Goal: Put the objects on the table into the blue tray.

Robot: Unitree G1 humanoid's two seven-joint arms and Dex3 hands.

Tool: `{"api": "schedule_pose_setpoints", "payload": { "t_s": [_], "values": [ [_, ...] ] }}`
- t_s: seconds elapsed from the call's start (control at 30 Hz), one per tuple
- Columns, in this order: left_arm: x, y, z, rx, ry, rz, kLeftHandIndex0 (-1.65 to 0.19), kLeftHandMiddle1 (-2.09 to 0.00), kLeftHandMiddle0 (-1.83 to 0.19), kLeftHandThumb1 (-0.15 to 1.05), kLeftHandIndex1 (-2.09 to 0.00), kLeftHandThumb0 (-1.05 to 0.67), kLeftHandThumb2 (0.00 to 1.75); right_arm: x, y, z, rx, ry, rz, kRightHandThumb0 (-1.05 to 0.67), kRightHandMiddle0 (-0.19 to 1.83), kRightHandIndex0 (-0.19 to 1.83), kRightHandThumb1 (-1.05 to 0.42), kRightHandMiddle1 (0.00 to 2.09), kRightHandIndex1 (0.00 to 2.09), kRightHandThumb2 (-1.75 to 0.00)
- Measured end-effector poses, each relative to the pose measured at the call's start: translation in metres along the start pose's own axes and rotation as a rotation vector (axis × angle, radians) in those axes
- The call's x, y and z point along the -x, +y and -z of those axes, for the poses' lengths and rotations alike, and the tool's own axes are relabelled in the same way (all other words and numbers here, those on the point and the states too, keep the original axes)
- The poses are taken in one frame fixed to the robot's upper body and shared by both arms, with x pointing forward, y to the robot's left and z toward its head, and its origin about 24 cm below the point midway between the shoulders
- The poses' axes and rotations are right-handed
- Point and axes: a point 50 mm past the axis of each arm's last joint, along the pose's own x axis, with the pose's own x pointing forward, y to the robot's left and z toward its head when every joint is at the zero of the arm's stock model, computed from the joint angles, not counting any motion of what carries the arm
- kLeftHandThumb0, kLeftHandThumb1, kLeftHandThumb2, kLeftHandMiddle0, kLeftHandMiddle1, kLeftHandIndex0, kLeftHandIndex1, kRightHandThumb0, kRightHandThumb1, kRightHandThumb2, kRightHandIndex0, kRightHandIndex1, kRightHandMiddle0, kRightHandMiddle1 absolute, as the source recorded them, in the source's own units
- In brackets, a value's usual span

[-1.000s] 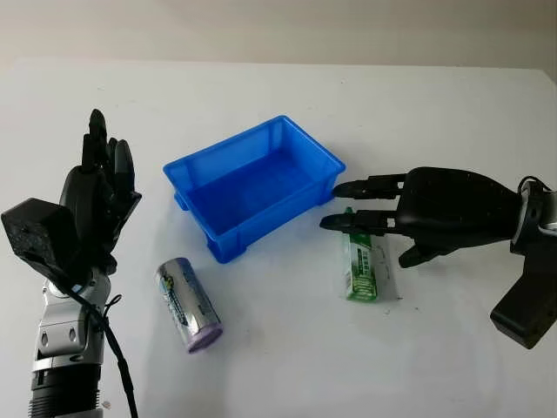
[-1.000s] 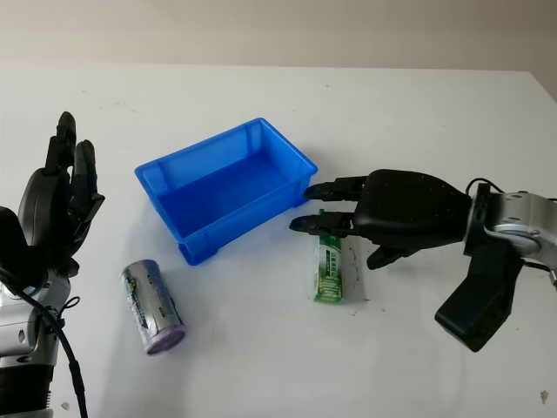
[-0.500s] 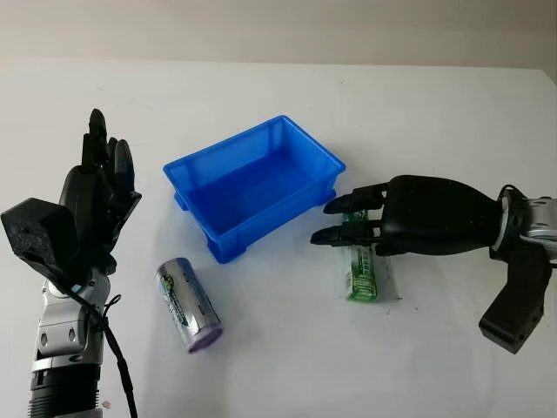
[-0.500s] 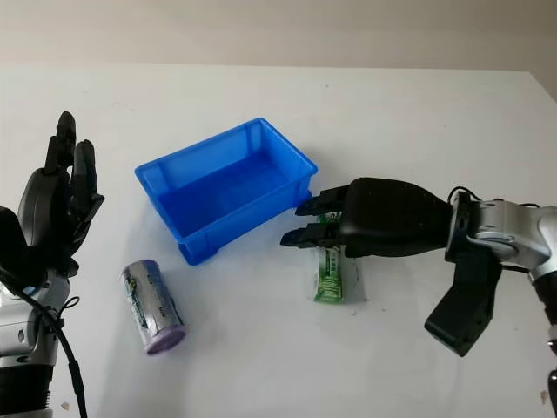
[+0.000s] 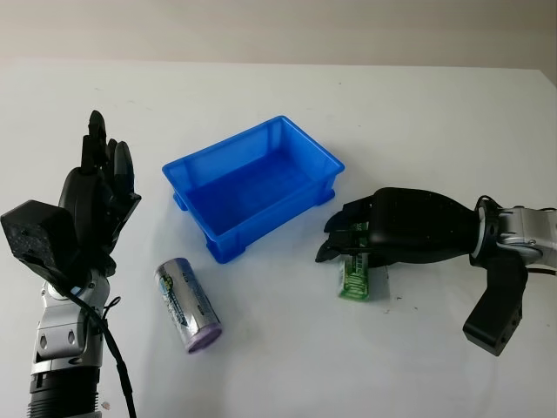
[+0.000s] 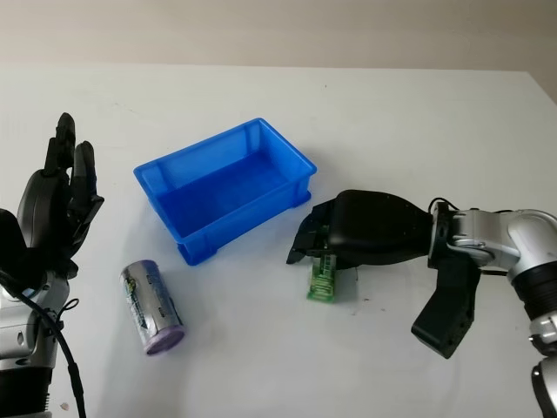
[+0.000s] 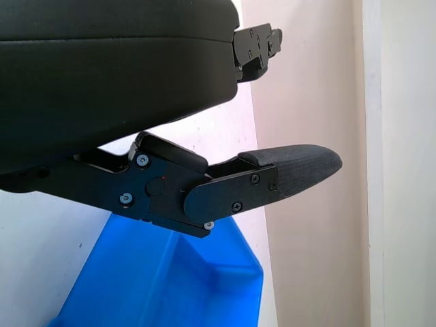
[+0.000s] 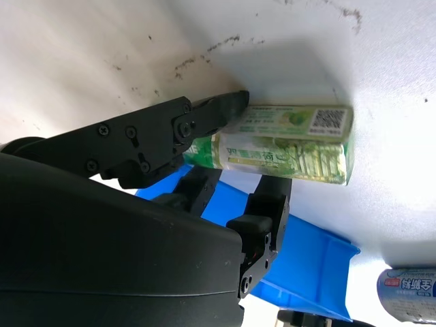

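Observation:
The blue tray (image 5: 270, 219) stands mid-table with nothing in it. To its right a green pack (image 5: 355, 280) lies on the table, with my right hand (image 5: 336, 240) over its far end. In the right wrist view the thumb is at one long side of the green pack (image 8: 286, 146) and the fingers (image 8: 269, 201) are closing in on the other. A silver can with a purple end (image 5: 187, 305) lies on its side in front of the tray's left corner. My left hand (image 5: 100, 187) is raised at the left, open, holding nothing.
The white table runs far back to a beige wall. Its right edge shows at the far right. In the right wrist view the tray's wall (image 8: 310, 262) shows below the pack, behind the fingers.
My right hand has moved left and down onto the green pack, and its fingers have curled from stretched out to half closed around it. The left hand, the can and the tray have not moved.

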Motion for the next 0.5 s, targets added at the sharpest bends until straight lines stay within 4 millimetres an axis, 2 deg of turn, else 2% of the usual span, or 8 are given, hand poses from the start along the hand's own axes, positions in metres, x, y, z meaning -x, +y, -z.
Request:
{"api": "schedule_pose_setpoints", "payload": {
  "t_s": [0.1, 0.17, 0.27, 0.3, 0.4, 0.5],
  "values": [
    [0.000, 0.000, -0.001, 0.000, -0.002, 0.000, 0.19, -0.05, 0.16, 1.05, -0.05, -0.79, 0.66, -0.001, 0.000, 0.001, 0.008, -0.010, 0.006, -0.38, 0.43, 0.46, -0.94, 1.42, 1.59, -0.06],
    [0.001, 0.000, -0.001, -0.001, -0.003, 0.001, 0.19, -0.05, 0.17, 1.05, -0.04, -0.80, 0.66, -0.002, 0.001, 0.001, 0.012, -0.013, 0.013, -0.43, 0.43, 0.48, -0.96, 1.52, 1.73, -0.06],
    [0.001, 0.000, -0.001, -0.001, 0.001, 0.002, 0.19, -0.05, 0.17, 1.05, -0.04, -0.79, 0.67, -0.003, 0.000, 0.001, 0.016, -0.011, 0.037, -0.54, 0.52, 0.69, -1.03, 1.85, 2.01, -0.08],
    [0.001, 0.000, -0.001, -0.002, 0.001, 0.002, 0.19, -0.05, 0.17, 1.05, -0.04, -0.79, 0.67, -0.004, -0.001, 0.002, 0.017, -0.006, 0.053, -0.57, 0.62, 0.89, -1.04, 2.00, 2.06, -0.13],
    [0.001, 0.000, -0.001, -0.002, 0.000, 0.002, 0.19, -0.05, 0.17, 1.05, -0.04, -0.80, 0.67, -0.006, -0.002, 0.002, 0.006, 0.008, 0.088, -0.59, 0.84, 1.21, -1.05, 2.08, 2.09, -0.26],
    [0.001, 0.000, -0.001, -0.002, 0.000, 0.004, 0.19, -0.05, 0.17, 1.05, -0.04, -0.80, 0.66, -0.012, -0.001, -0.004, -0.088, 0.016, 0.121, -0.59, 0.87, 1.15, -1.05, 2.09, 2.09, -0.30]
  ]
}}
